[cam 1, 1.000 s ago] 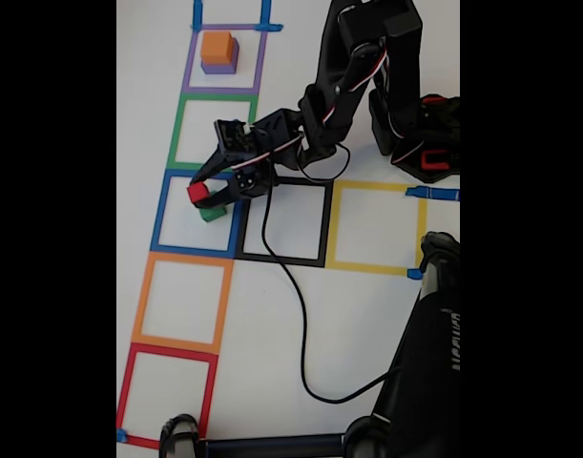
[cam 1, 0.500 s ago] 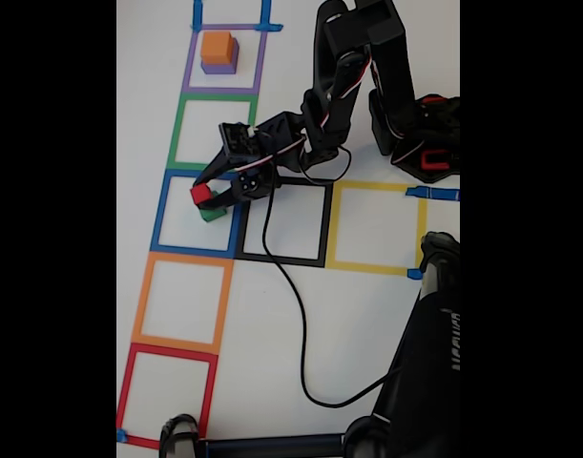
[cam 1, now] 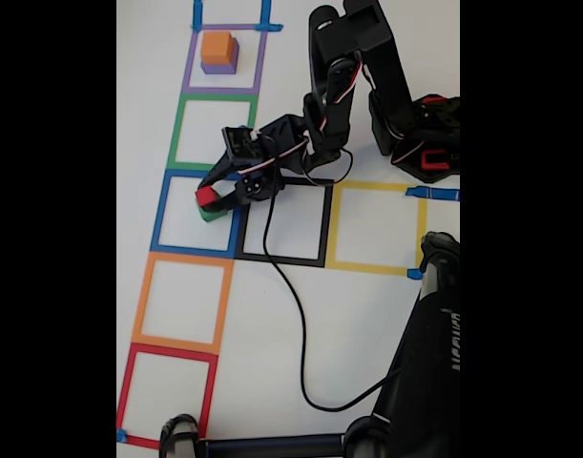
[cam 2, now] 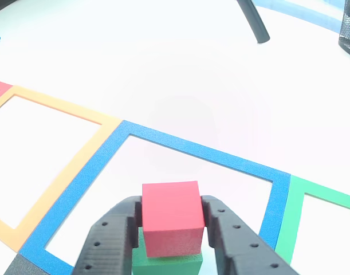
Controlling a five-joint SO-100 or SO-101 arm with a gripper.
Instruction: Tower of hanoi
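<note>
Landmark: the blue square (cam 1: 197,212), third down in the taped column in the fixed view. The gripper (cam 1: 211,198) sits over its right side w/ both fingers (cam 2: 114,229) pressed on the flanks of a red cube (cam 2: 170,216), so it's clamped on that cube. Directly under the red cube, inside the blue square near its right edge, sits a green cube (cam 2: 168,264); red looks to rest on or just above it, contact can't be told for sure. Two squares up from the blue square, in the purple square (cam 1: 224,59), an orange cube (cam 1: 218,46) is stacked on a purple cube (cam 1: 218,67).

Judgement: the step is either lifting red off green or seating it there. To do it well, the arm should go straight up/down, no sideways drag, since green is small and would slide or tip. If releasing, the fingers should open only once red sits flat and squared on green, then rise clear before swinging. The arm's cable (cam 1: 289,286) trails below the blue square, to its right, out of the way.
</note>
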